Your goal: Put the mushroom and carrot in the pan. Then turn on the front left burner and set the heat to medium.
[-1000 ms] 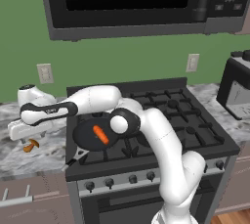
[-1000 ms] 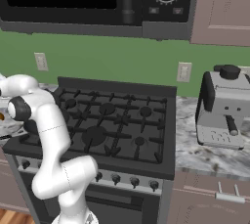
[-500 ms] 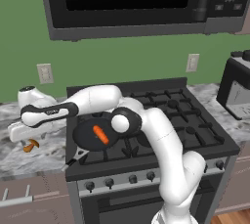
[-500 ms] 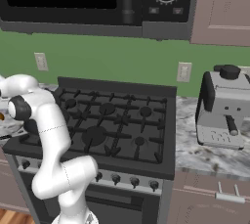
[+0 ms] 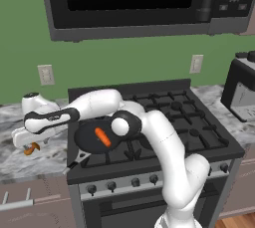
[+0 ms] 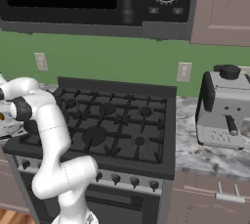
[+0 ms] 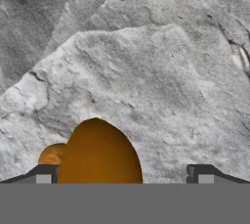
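The brownish-orange mushroom (image 7: 100, 152) lies on the grey marble counter left of the stove. It sits between the tips of my open gripper (image 7: 123, 175), nearer the left fingertip (image 7: 44, 174). From the left base view the mushroom (image 5: 31, 148) peeks out just under my gripper (image 5: 26, 145), with the arm stretched out left over the counter. The dark pan (image 5: 87, 141) rests on the stove's front left, covering the front left burner. The bright orange carrot (image 5: 103, 136) lies inside the pan, and the pan's handle (image 5: 75, 161) points toward the stove's front left corner.
A black microwave (image 5: 139, 3) hangs above the stove. Control knobs (image 5: 134, 182) run along the stove front. A silver coffee machine (image 6: 222, 108) stands on the counter to the right. Wall outlets (image 5: 46, 74) sit on the green wall.
The hand has eased slightly lower over the mushroom. The jaws stay open, and the pan and carrot have not moved.
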### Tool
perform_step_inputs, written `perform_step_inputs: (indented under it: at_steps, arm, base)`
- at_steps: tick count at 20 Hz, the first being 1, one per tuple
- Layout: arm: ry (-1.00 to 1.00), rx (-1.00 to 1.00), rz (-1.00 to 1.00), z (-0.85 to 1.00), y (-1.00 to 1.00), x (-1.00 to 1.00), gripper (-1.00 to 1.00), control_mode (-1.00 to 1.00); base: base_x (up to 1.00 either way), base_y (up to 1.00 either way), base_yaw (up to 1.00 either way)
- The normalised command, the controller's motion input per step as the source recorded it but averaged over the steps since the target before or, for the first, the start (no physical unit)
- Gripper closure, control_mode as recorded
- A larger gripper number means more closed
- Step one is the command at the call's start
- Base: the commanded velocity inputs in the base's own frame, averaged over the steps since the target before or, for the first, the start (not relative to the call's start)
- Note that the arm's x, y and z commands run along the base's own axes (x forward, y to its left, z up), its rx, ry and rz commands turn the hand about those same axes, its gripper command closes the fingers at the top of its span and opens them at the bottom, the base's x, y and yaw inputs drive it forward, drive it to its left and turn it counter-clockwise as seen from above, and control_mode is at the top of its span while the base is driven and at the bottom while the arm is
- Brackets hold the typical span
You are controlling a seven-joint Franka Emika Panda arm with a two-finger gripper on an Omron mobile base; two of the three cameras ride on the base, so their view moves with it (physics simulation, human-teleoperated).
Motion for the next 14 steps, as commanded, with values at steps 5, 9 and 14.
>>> perform_step_inputs:
  at_steps: [5,9,14]
  arm:
    - [0.0,0.0,0.0,-0.08,0.12,0.11,-1.0,-1.0]
    - [0.02,0.0,0.0,-0.03,0.04,0.0,-1.0,-1.0]
    - [0.04,0.0,0.01,0.0,0.0,0.0,-1.0,-1.0]
  base:
    - [0.0,0.0,0.0]
    - [0.0,0.0,0.0]
    - [0.0,0.0,0.0]
